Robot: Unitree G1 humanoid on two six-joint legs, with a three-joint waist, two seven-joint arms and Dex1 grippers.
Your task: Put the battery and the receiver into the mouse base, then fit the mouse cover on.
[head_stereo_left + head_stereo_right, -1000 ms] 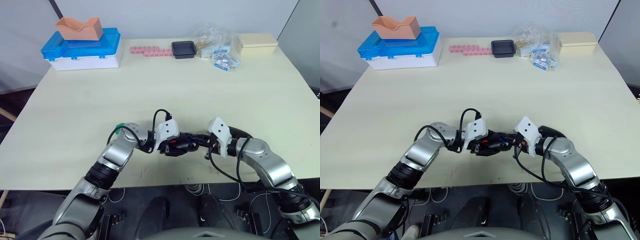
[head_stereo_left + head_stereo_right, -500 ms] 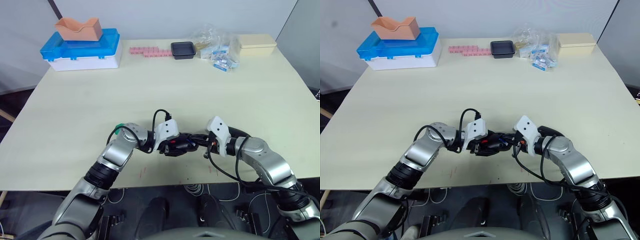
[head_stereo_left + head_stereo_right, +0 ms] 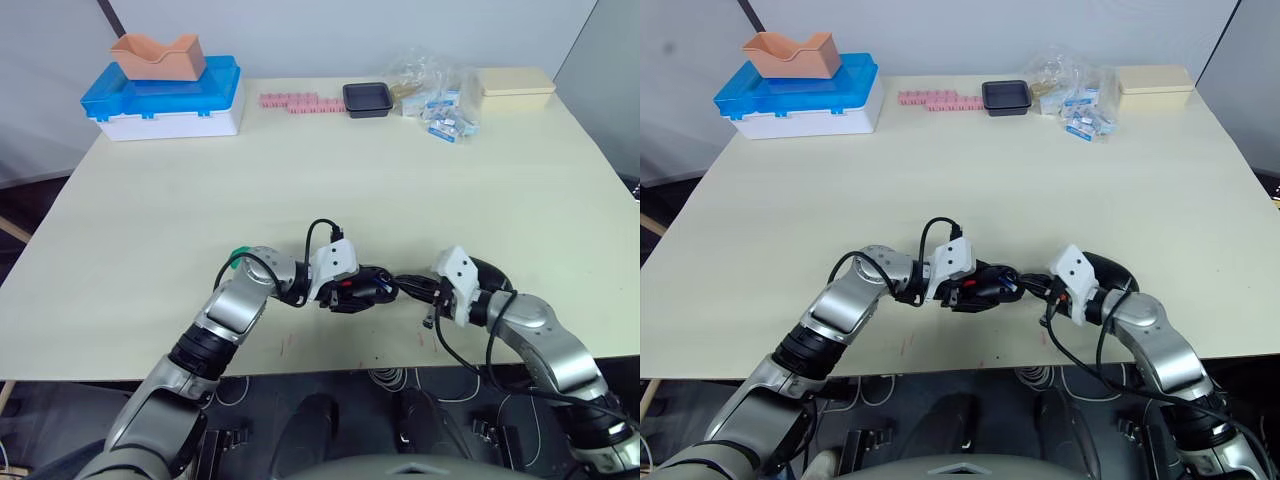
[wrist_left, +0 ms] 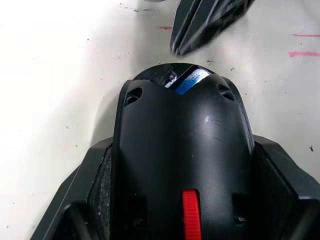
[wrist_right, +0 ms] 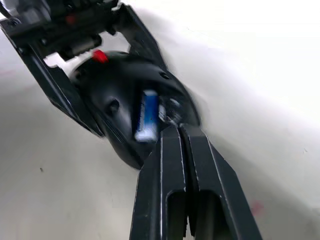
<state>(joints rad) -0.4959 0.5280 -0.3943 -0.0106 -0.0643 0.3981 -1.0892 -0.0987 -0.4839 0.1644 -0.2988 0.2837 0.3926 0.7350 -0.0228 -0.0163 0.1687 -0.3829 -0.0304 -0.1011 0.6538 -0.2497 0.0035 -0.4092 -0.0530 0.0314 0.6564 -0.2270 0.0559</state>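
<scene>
My left gripper (image 3: 368,288) is shut on the mouse base (image 3: 352,290), a black shell with a red mark (image 4: 190,220), held just above the table near its front edge. The battery (image 5: 147,116), white with a blue end (image 4: 187,82), lies in a slot of the base. My right gripper (image 3: 403,285) is shut and empty, its fingertips (image 5: 176,131) just off the base's end by the battery. The mouse cover (image 3: 1105,270), a glossy black shell, lies on the table behind my right wrist. The receiver is in the base beside the battery.
At the back of the table stand a blue-and-white box (image 3: 165,100) with an orange tray on top, a pink strip of blocks (image 3: 290,102), a black tray (image 3: 367,98), bagged packets (image 3: 440,105) and a beige box (image 3: 515,85). A small green piece (image 3: 237,256) sits by my left forearm.
My right arm has drawn back to the right, so its shut fingertips now sit a little off the mouse base. The left gripper and the base have stayed put.
</scene>
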